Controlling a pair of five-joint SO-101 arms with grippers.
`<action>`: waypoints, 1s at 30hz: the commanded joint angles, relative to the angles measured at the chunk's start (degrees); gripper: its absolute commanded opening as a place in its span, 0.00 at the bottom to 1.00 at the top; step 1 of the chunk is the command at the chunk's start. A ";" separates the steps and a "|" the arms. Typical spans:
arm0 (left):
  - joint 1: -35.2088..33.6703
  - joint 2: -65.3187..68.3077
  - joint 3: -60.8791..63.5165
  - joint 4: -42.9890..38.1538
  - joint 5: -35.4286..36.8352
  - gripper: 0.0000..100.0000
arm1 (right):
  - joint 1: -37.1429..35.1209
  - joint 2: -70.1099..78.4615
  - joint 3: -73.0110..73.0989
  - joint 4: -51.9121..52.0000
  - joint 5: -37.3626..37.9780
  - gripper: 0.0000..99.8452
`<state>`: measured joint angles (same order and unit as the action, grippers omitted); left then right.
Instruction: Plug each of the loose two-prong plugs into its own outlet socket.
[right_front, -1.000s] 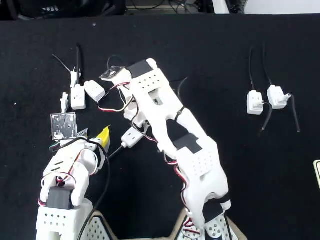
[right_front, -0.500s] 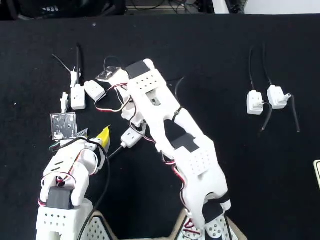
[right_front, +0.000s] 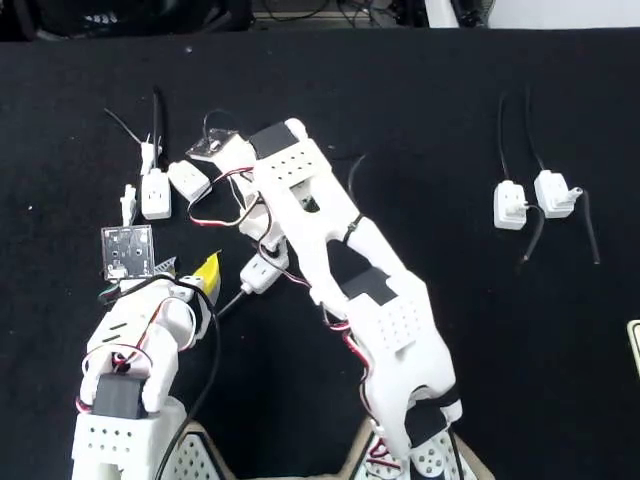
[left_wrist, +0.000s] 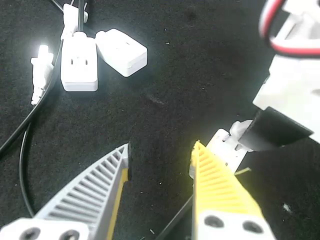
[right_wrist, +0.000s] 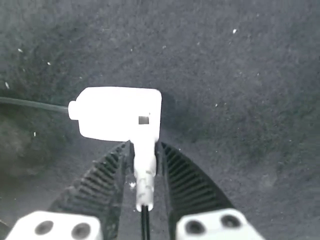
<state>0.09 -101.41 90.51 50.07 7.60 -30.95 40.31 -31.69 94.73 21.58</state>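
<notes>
My right gripper (right_wrist: 144, 147) is shut on a slim white two-prong plug (right_wrist: 144, 170) with a black cord. The plug's front end is pressed against a white outlet block (right_wrist: 120, 114). In the high view that block (right_front: 258, 272) lies left of centre under the right gripper (right_front: 268, 255). My left gripper (left_wrist: 160, 155) hangs open above bare cloth, just beside the block (left_wrist: 225, 150). A white outlet (left_wrist: 79, 67), a second white block (left_wrist: 122, 50) and a loose plug (left_wrist: 40, 65) lie farther back. Another loose plug (right_front: 148, 155) lies behind them.
Two more white outlets (right_front: 510, 205) (right_front: 553, 193) with black cords sit far to the right on the black cloth. A thin cord (right_front: 225, 305) runs from the block under the right gripper toward the left arm. The right arm's long white body (right_front: 340, 270) crosses the middle.
The right arm has shifted slightly left and toward the back, nudging the outlet block with it. The left arm has stayed still.
</notes>
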 joint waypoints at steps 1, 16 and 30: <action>-0.66 -0.62 -1.01 -0.97 -0.35 0.20 | -2.20 2.42 1.19 -3.87 0.53 0.01; -0.66 -0.62 -1.10 -0.79 -0.35 0.20 | -3.34 2.86 2.95 -8.53 0.18 0.01; -0.66 -0.62 -1.10 -0.70 -0.35 0.20 | 1.23 -6.55 3.12 -1.76 0.44 0.01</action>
<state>0.09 -101.41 90.51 50.07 7.60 -31.56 37.85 -27.74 90.86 21.58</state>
